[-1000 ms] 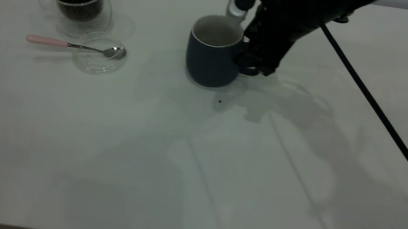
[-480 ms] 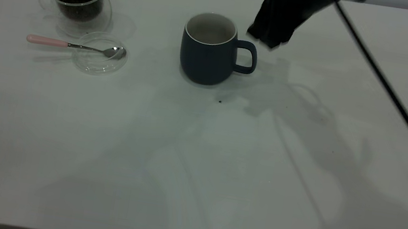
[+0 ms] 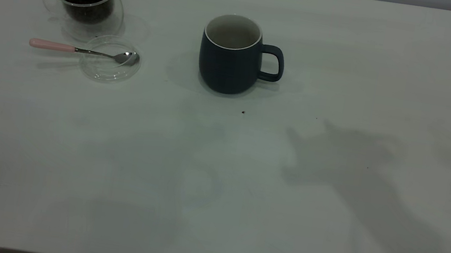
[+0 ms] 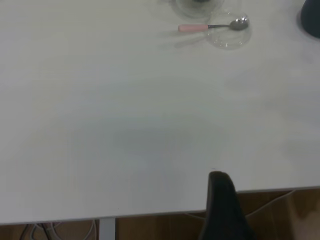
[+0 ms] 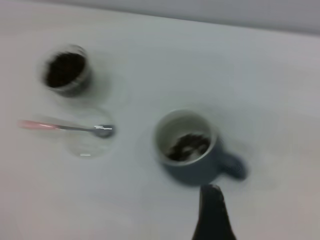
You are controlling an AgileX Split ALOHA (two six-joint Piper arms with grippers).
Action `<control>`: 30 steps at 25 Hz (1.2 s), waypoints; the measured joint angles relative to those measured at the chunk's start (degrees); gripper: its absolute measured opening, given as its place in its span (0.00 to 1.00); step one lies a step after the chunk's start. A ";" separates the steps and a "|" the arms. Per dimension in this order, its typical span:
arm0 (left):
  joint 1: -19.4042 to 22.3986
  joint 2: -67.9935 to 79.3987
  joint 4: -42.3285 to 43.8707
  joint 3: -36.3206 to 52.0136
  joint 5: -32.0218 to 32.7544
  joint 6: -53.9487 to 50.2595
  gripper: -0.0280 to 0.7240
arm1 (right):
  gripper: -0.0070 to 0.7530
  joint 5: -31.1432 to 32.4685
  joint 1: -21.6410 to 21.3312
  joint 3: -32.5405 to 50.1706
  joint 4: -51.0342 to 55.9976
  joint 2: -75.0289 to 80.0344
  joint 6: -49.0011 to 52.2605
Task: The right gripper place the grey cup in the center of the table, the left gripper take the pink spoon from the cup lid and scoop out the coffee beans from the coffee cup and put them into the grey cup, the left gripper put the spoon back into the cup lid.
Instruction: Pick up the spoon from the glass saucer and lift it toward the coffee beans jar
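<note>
My right jaws have let go and lifted away; the grey cup (image 3: 230, 57) stands alone mid-counter (image 3: 217, 179), below them. I cannot tell either jaws' state. Next, the pink spoon (image 3: 52, 45), far ahead of my left jaws.

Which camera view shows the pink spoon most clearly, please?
The exterior view is best: the pink spoon lies whole and sharp, its bowl resting in the cup lid and its handle sticking out past the rim. The left wrist view shows it small and far away. The right wrist view shows it blurred.
</note>
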 joint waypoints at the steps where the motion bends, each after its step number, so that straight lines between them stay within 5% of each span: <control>1: 0.00 0.00 0.00 0.00 0.00 0.00 0.75 | 0.77 2.30 -0.58 2.20 0.87 -2.75 1.97; 5: 0.00 0.00 0.00 0.00 0.00 0.00 0.75 | 0.76 22.15 -3.42 9.42 -5.37 -11.04 12.76; 7: 0.00 0.00 0.00 0.00 0.00 0.00 0.75 | 0.76 34.68 -5.72 10.25 -19.28 -15.72 22.41; 11: 0.00 0.00 0.00 0.00 0.00 0.00 0.75 | 0.75 47.44 -10.06 10.54 -55.77 -27.49 51.62; 14: 0.00 0.00 0.00 0.00 0.00 0.00 0.75 | 0.75 52.82 -11.29 10.84 -79.18 -37.17 72.86; 18: 0.00 0.00 0.00 0.00 0.00 0.00 0.75 | 0.75 55.92 -11.47 11.14 -95.78 -49.57 88.46; 24: 0.00 0.00 0.00 0.00 0.00 -0.15 0.75 | 0.75 58.29 -12.45 15.97 -104.20 -65.33 91.61; 30: 0.00 0.00 0.00 0.00 0.00 -0.15 0.75 | 0.75 58.73 -19.37 16.15 -104.54 -77.19 91.79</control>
